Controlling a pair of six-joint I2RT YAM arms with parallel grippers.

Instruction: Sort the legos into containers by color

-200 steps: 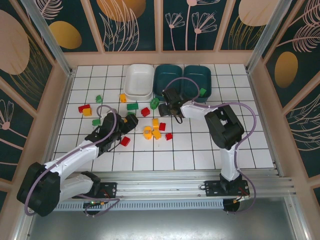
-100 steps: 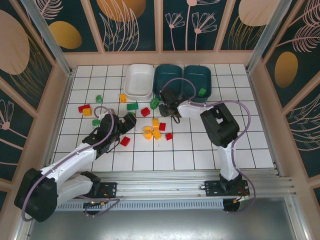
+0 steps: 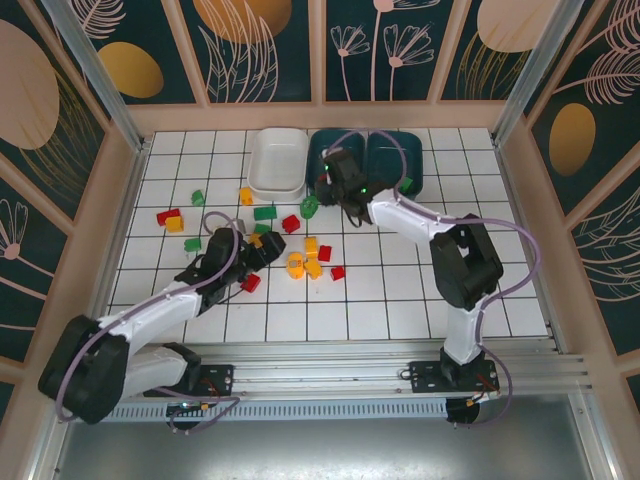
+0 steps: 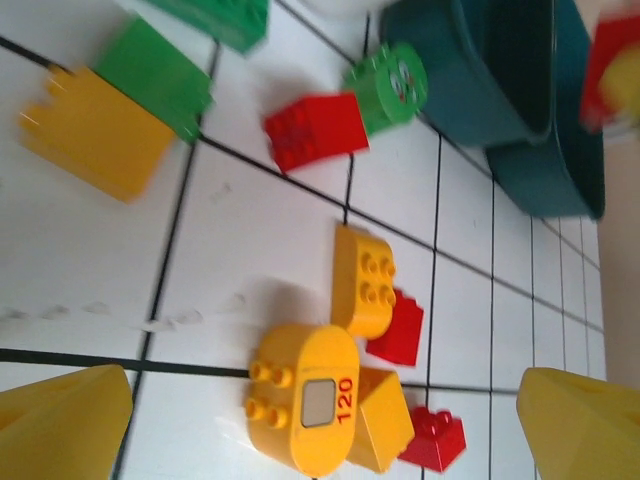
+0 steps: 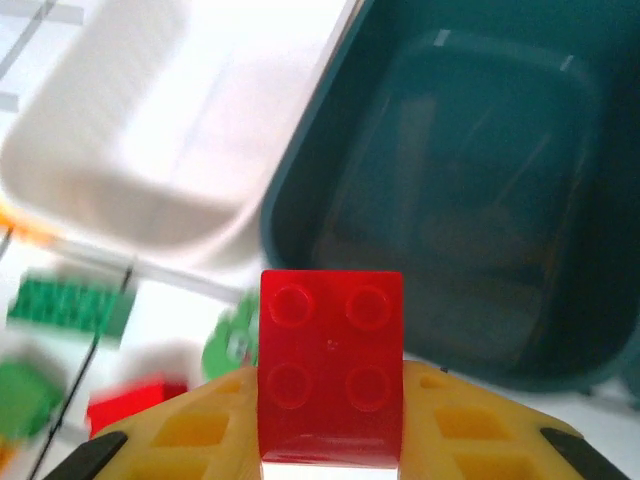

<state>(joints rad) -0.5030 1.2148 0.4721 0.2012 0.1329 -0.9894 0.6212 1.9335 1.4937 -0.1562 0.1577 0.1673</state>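
Observation:
My right gripper (image 3: 338, 175) hangs over the near edge of the left dark teal bin (image 3: 322, 148), shut on a red four-stud lego (image 5: 331, 365). That teal bin (image 5: 470, 200) looks bare inside, and the white bin (image 5: 150, 130) lies to its left. The right teal bin (image 3: 395, 160) holds a green lego (image 3: 405, 184). My left gripper (image 3: 268, 246) stands open low over the table, with its yellow fingers (image 4: 60, 425) wide apart. Between them lies a yellow rounded lego marked 120 (image 4: 305, 400), touching other yellow legos (image 4: 363, 278), with red legos (image 4: 432, 440) nearby.
Loose legos are scattered on the white tiled table (image 3: 400, 290): a green one (image 3: 264, 212), a red one (image 3: 291, 223) and a round green one (image 3: 309, 206) in front of the bins, and a red one (image 3: 250, 283) under the left arm. At the far left sits a red-yellow pair (image 3: 168, 218).
My right gripper has moved from the table's middle away toward the left teal bin, carrying the red lego. My left gripper has slid right toward the yellow cluster.

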